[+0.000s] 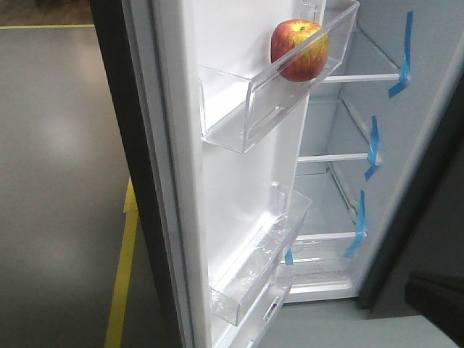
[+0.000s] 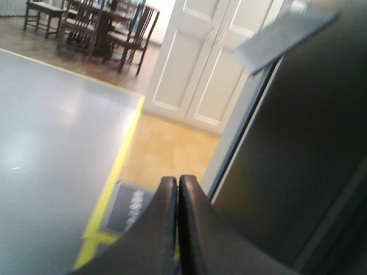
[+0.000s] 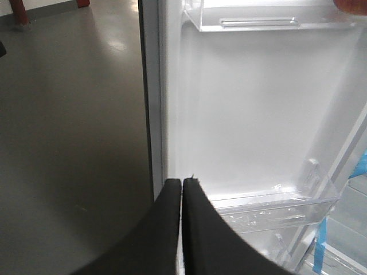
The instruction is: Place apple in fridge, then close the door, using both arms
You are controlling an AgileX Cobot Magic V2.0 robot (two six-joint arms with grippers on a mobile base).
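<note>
The apple (image 1: 299, 49) sits in the door's (image 1: 239, 188) upper clear bin (image 1: 254, 119), so the left end effector (image 2: 176, 184) and right end effector (image 3: 182, 184), each pressed together and empty, should swing the door shut gently.

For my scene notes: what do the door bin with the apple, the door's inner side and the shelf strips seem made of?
Door bin: clear glossy plastic; the apple shows through its wall. Door inner side: smooth white, probably moulded plastic, with soft reflections. Shelf strips: thin blue bands, likely adhesive tape.
</note>
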